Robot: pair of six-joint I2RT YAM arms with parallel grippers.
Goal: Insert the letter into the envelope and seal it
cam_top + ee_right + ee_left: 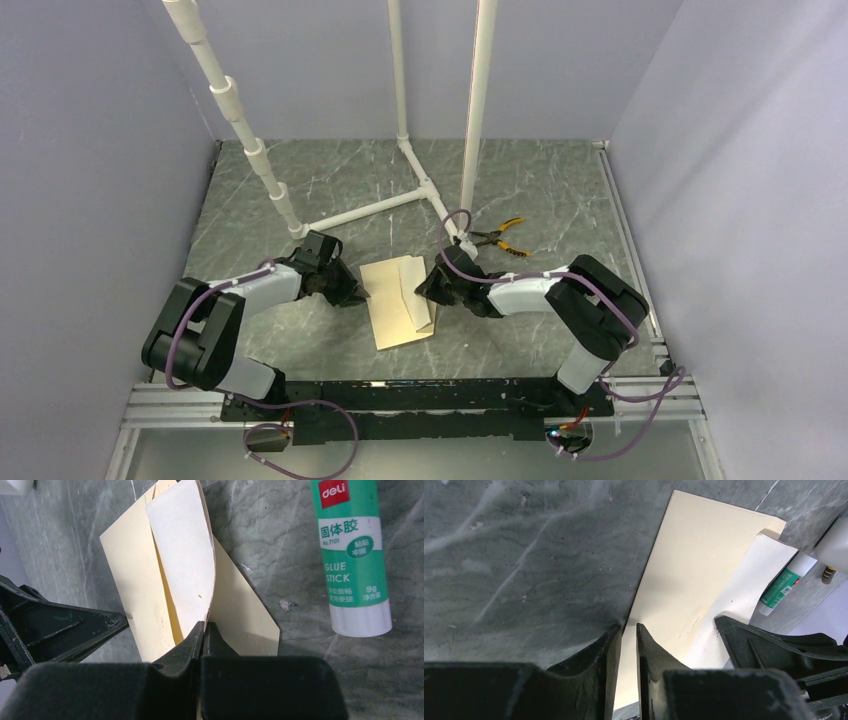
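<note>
Tan envelope [395,312]: flat on worktop [540,190], centre.
L end effector [629,627]: I see jaws slightly apart at envelope's edge.
R end effector [204,626]: pinched shut on its pale raised flap.

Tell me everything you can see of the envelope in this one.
The envelope is plain tan paper, unpatterned, lying flat on the grey marbled table. A pale sheet curls up from it, pinched by the shut jaws of the right gripper; flap or letter, I cannot tell. The jaws of the left gripper stand slightly apart at its left edge.
</note>
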